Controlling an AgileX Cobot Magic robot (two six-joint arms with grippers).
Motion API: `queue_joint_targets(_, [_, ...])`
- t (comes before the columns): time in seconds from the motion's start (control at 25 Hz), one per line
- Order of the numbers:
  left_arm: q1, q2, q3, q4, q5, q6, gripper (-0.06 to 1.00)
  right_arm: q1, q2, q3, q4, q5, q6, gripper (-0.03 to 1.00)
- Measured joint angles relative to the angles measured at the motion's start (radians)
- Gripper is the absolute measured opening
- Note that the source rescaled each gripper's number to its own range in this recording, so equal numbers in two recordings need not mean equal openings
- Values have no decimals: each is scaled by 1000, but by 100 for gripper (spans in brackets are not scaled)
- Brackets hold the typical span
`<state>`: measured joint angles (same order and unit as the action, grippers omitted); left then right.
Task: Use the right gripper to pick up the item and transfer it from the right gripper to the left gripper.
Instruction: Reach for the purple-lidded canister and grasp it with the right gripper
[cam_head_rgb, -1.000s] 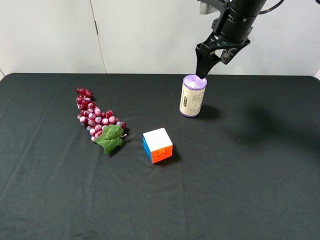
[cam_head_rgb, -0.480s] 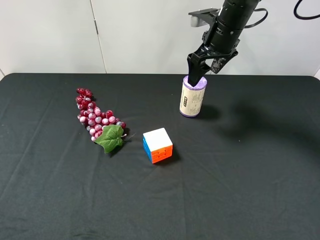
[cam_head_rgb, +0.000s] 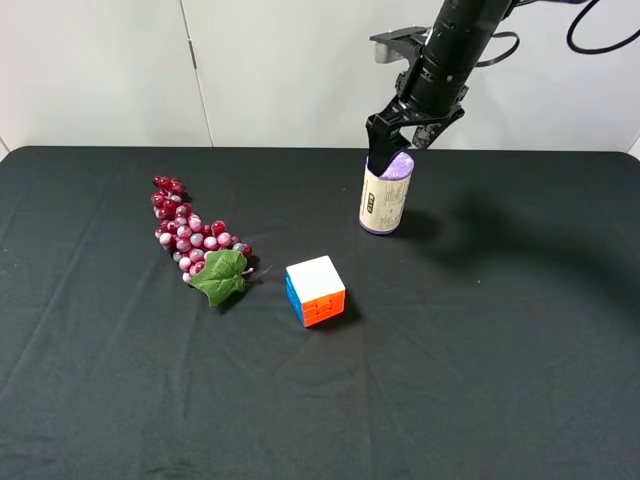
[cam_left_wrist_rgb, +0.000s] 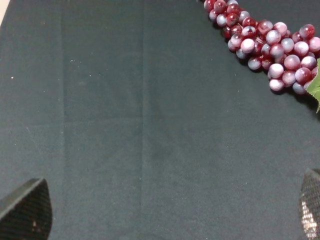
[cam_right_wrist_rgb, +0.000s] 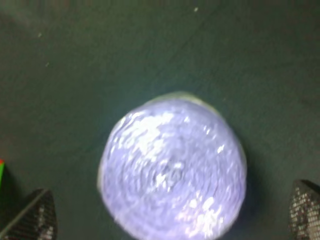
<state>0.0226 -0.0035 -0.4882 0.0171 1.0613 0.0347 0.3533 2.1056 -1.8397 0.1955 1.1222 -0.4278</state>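
Near the far edge of the table (cam_head_rgb: 500, 350), a bit right of its middle, the item (cam_head_rgb: 383, 200) stood upright on the black cloth. Long axis vertical, purple top end facing straight up, purple bottom end flat on the cloth. Body a small cylinder, cream paper label wrapped round it, dark print running sideways up the wall. In the right wrist view the top (cam_right_wrist_rgb: 172, 170) was a round, shiny, crinkled purple disc, slightly blurred.

The right gripper (cam_head_rgb: 393, 155) hung directly over that top, pointing down, on a glossy black jointed arm. Its fingers (cam_right_wrist_rgb: 30, 217) were spread wide, one on each side of the lid with cloth showing between pad and rim; pads dark with a fine mesh texture. Nothing gripped.

The left gripper (cam_left_wrist_rgb: 167, 212) showed only in its own wrist view: two textured black tips set far apart, nothing between them, bare cloth below.

Toward the left edge lay a red grape bunch (cam_head_rgb: 190, 235), glossy round beads, with a green serrated leaf (cam_head_rgb: 220, 275) at its near end. A puzzle cube (cam_head_rgb: 315, 290), white top, orange and blue sides, sat near the table's middle, well apart from the item. Cloth was matte, faintly creased.
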Motion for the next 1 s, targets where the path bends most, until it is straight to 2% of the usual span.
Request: queue_joint_targets(1.0, [0,0,0,0,0,0,96,0,109,-1,0,-70,-3,100])
